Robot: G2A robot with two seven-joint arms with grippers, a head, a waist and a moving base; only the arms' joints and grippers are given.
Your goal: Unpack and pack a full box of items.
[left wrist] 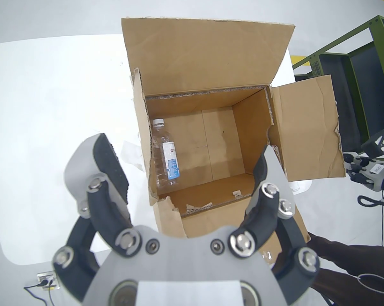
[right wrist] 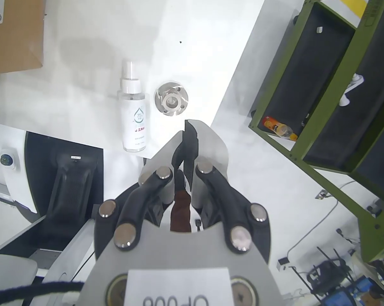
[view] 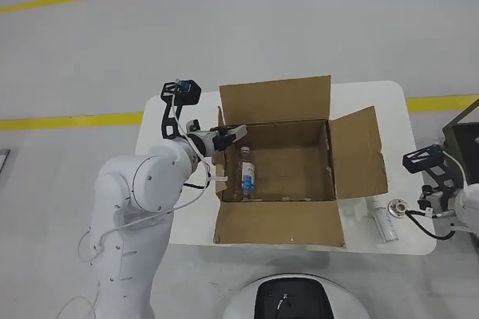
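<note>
Grey floor (view: 80, 48) surrounds the white bench (view: 367, 100), where the open cardboard box (view: 279, 225) stands, flaps spread. One water bottle (view: 247, 172) lies inside along the wall on my left. My left tool (left wrist: 184, 151) hangs above that wall, spread apart. My right tool (right wrist: 188, 135), pressed together, hangs at the bench's right edge near a spray bottle (right wrist: 134, 112) and a metal flange (right wrist: 171, 98) lying side by side.

Printed label on spray bottle (right wrist: 134, 122); on water bottle (left wrist: 168, 160); sticker on box (right wrist: 16, 33)
</note>
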